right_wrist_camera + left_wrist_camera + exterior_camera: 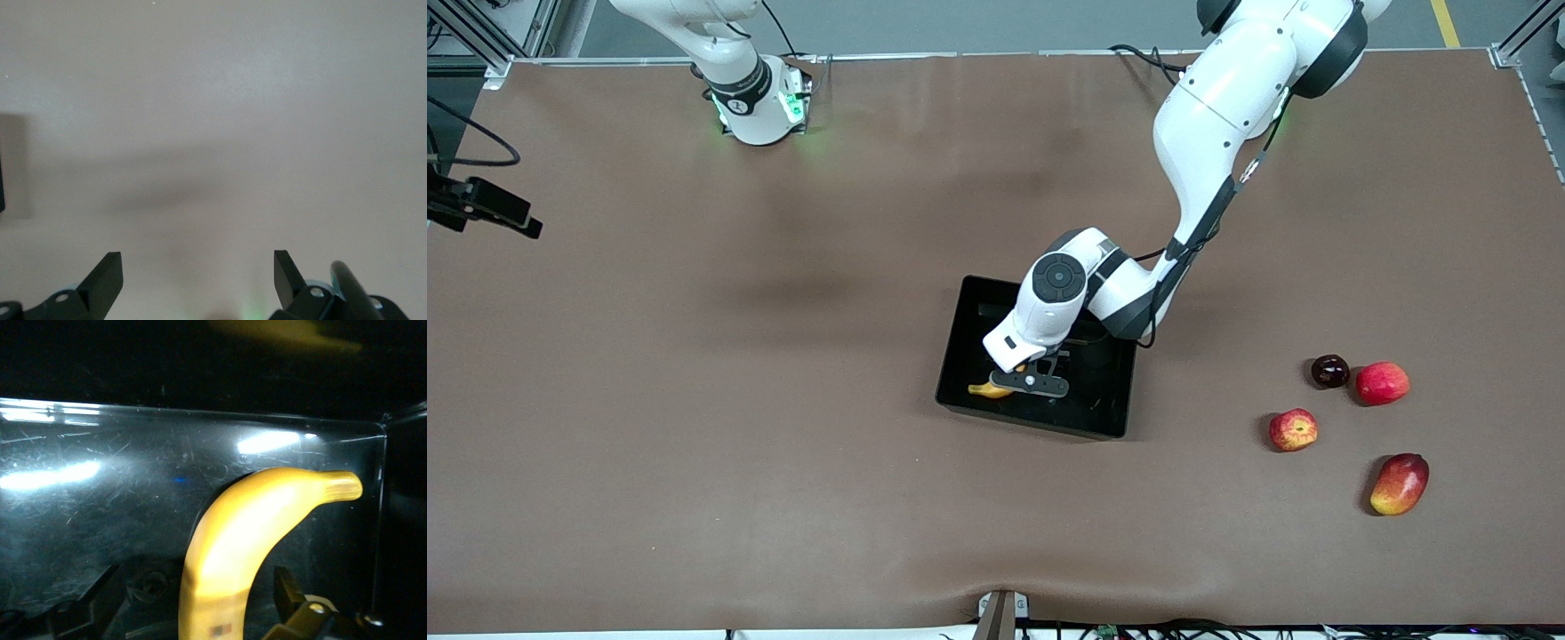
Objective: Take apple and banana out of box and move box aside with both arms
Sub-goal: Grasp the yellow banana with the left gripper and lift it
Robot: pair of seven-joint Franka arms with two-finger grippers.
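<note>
The black box (959,356) lies mid-table. The yellow banana (987,389) rests on its floor, by the wall nearest the front camera. My left gripper (1030,383) reaches down into the box and stands open astride the banana (247,533); its fingers (288,590) show a gap to the peel on either side. The box floor (100,507) gleams around it. The small red apple with yellow streaks (1293,429) sits on the table toward the left arm's end. My right gripper (198,273) hangs open over bare table, holding nothing; the front view shows that arm's base and its gripper.
Near the apple lie a plain red round fruit (1383,383), a small dark fruit (1330,371) and a red-orange mango (1400,484). My black right gripper (489,206) juts in at the right arm's end of the brown table.
</note>
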